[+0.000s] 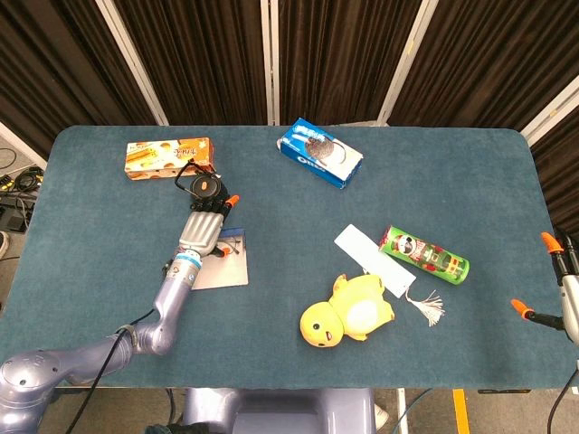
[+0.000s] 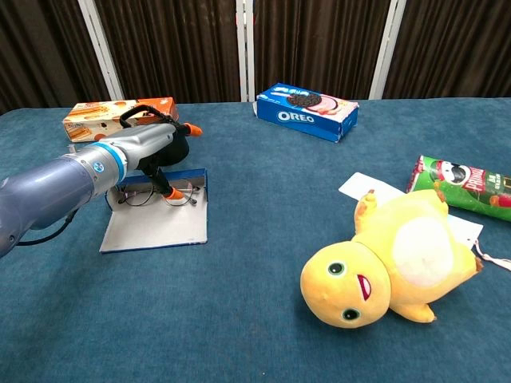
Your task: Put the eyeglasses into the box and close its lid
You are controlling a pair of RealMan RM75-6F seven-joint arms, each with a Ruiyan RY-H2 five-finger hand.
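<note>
The blue-edged box [image 2: 200, 209] lies open on the table's left, its white lid [image 2: 152, 227] flat toward me. The thin-framed eyeglasses [image 2: 140, 196] lie in its far part; in the head view the eyeglasses [image 1: 232, 246] show just right of my left hand [image 1: 203, 226]. In the chest view my left hand [image 2: 142, 148] hovers over the box's far edge with fingers stretched out, and one orange fingertip [image 2: 170, 193] touches down by the glasses' bridge. It grips nothing. My right hand [image 1: 563, 282] hangs off the table's right edge, fingers apart and empty.
A black round object with a handle [image 1: 206, 187] sits just beyond my left hand, and an orange snack box [image 1: 167, 157] behind it. An Oreo box [image 1: 319, 152] stands at the far centre. A yellow plush toy [image 1: 348, 312], white card [image 1: 371, 260] and green can [image 1: 423, 254] lie right of centre.
</note>
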